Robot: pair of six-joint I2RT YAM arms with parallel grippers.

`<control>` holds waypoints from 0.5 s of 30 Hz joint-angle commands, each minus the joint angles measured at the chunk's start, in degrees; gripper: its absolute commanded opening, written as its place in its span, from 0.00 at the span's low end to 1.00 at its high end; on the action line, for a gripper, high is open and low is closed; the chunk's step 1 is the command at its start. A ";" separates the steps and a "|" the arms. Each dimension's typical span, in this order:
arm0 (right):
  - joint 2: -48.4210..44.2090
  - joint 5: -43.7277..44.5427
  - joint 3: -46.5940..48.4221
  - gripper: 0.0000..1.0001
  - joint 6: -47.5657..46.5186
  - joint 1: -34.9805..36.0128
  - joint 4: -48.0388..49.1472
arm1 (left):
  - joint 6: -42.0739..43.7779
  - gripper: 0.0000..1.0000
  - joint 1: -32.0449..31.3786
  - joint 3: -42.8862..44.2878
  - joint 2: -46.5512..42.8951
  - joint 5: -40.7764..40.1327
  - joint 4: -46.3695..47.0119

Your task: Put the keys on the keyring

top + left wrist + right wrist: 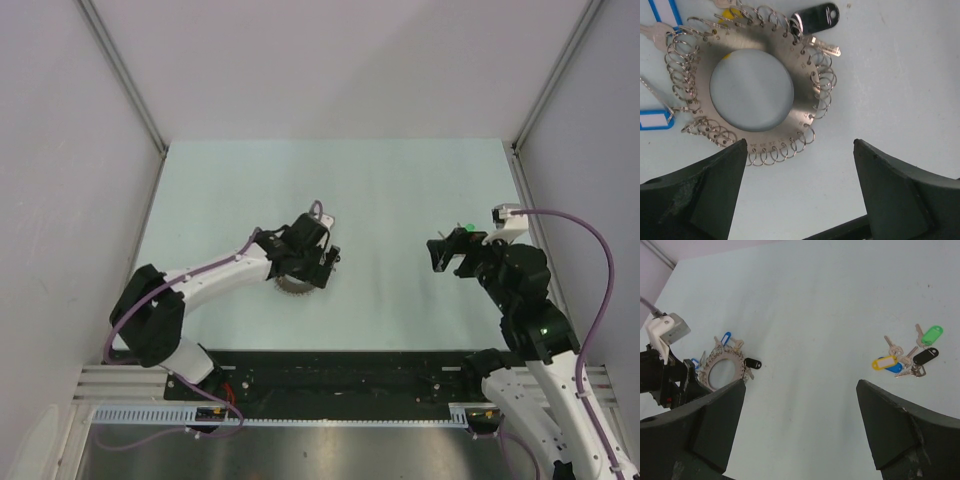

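A lab test cell: plain white panels (pixel 60 150) (aluminium-framed) enclose a pale table (pixel 400 180).

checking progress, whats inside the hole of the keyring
Only bare table shows through the keyring hole, plus a yellow sliver at its upper-left edge. A yellow tag pokes out beyond the rim; what lies between is covered by the plate.

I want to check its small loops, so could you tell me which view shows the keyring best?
The left wrist view: the keyring lies close below, its rim of small loops clear. The top external view shows only its edge under the left arm; the right wrist view shows it small.
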 commanded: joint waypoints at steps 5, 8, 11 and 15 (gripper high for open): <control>6.88 -5.12 1.78 1.00 0.86 -0.20 -1.92 | 7.43 0.79 -8.25 7.13 7.12 -13.03 -5.47; 8.39 -6.70 1.35 1.00 0.87 -0.11 -1.65 | 9.45 0.66 -9.31 11.34 12.04 -12.77 -7.04; 9.18 -6.79 0.64 1.00 0.87 -0.20 -1.48 | 11.47 0.55 -10.19 15.48 16.43 -13.56 -8.81; 9.01 -6.79 -0.50 1.00 0.95 -0.20 -0.69 | 12.26 0.45 -10.54 18.82 20.66 -12.33 -10.12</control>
